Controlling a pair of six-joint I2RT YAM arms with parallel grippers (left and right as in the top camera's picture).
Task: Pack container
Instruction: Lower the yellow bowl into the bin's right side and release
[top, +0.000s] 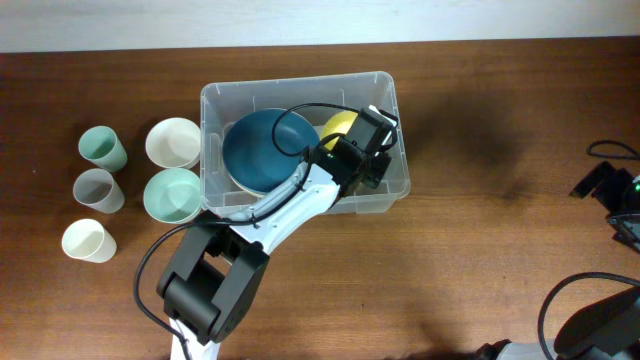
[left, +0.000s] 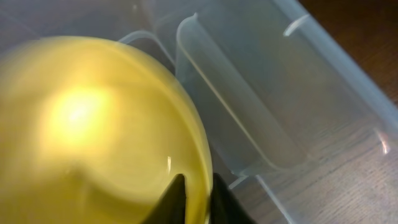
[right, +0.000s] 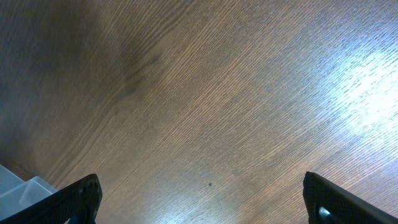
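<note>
The container (top: 300, 84) is a clear plastic bin in the middle of the table. Inside it a dark blue bowl (top: 265, 150) lies on the left and a yellow bowl (top: 340, 124) on the right. My left gripper (top: 362, 140) reaches into the bin's right half. In the left wrist view the yellow bowl (left: 93, 124) fills the left side, and the left gripper (left: 198, 200) has one finger inside its rim and one outside, close against it. The bin wall (left: 261, 93) rises behind. My right gripper (right: 200, 186) hangs open over bare wood, holding nothing.
Left of the bin stand a teal cup (top: 102, 147), a grey cup (top: 97, 189), a cream cup (top: 84, 240), a white bowl (top: 173, 142) and a mint bowl (top: 172, 195). The right arm (top: 610, 190) sits at the table's right edge. A bin corner (right: 18, 186) shows in the right wrist view.
</note>
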